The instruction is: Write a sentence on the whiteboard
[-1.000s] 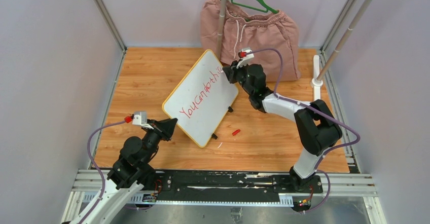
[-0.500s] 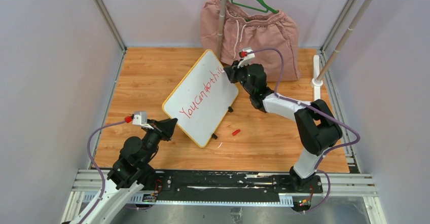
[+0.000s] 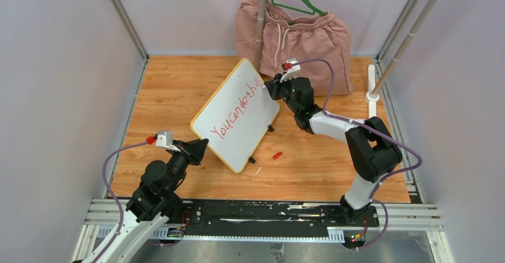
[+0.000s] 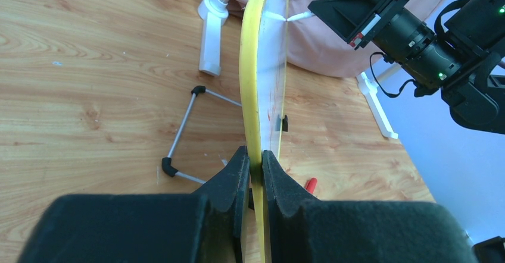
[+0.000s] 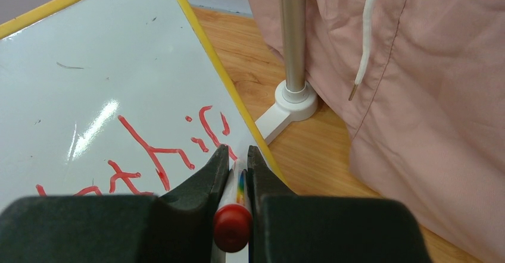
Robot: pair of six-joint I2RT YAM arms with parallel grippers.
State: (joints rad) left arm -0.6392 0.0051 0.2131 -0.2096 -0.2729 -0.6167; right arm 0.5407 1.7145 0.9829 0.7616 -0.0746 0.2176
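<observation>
The whiteboard (image 3: 238, 111), white with a yellow rim, lies tilted across the wooden floor. Red lettering (image 3: 237, 109) runs along it, reading about "YouCandothis". My left gripper (image 3: 201, 146) is shut on the board's near rim; the left wrist view shows the yellow rim (image 4: 250, 84) pinched between the pads. My right gripper (image 3: 267, 86) is shut on a white marker with a red end (image 5: 233, 222), its tip at the board's far end beside the last letters (image 5: 178, 150). The board (image 5: 89, 66) fills the left of the right wrist view.
Pink shorts (image 3: 295, 34) on a green hanger (image 3: 296, 0) hang from a rack pole (image 3: 260, 19) behind the board. A red marker cap (image 3: 277, 155) lies on the floor right of the board. A white pole base (image 3: 372, 84) stands at the right.
My right gripper with the marker has shifted slightly toward the front and right by the last letters. The left arm and the board have not moved.
</observation>
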